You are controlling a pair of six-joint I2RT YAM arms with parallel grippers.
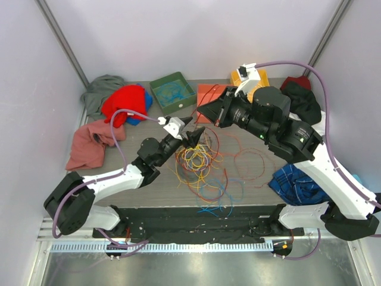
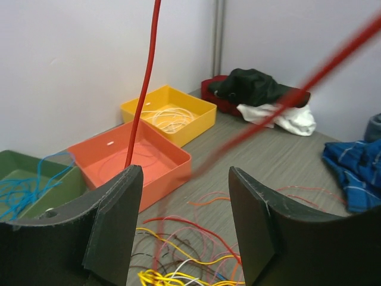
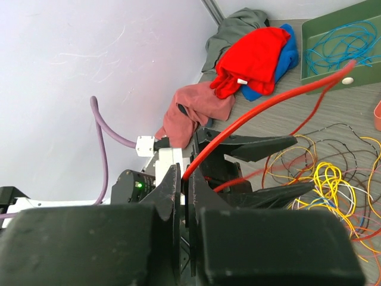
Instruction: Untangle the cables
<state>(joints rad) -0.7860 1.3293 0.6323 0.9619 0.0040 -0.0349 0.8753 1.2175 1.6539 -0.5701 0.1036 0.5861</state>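
The cables [image 1: 201, 159] lie in a loose tangle of yellow, red, brown, blue and white wires mid-table, also seen low in the left wrist view [image 2: 172, 271]. My right gripper [image 3: 186, 177] is shut on one red cable [image 3: 268, 101], which rises in a slack loop from the pile. In the top view the right gripper [image 1: 201, 112] hovers over the tangle's far edge. My left gripper [image 1: 195, 137] stands open high above the pile, its fingers [image 2: 116, 220] wide apart. The red cable [image 2: 146, 77] runs up past its left finger, and a blurred stretch crosses between the jaws, untouched.
Along the back stand a green bin [image 1: 156, 83] holding blue wire, an orange bin [image 1: 201, 90] and a yellow bin [image 1: 257, 76]. Heaps of cloth lie at the left [image 1: 122, 102], back right [image 1: 303, 101] and right front [image 1: 294, 182].
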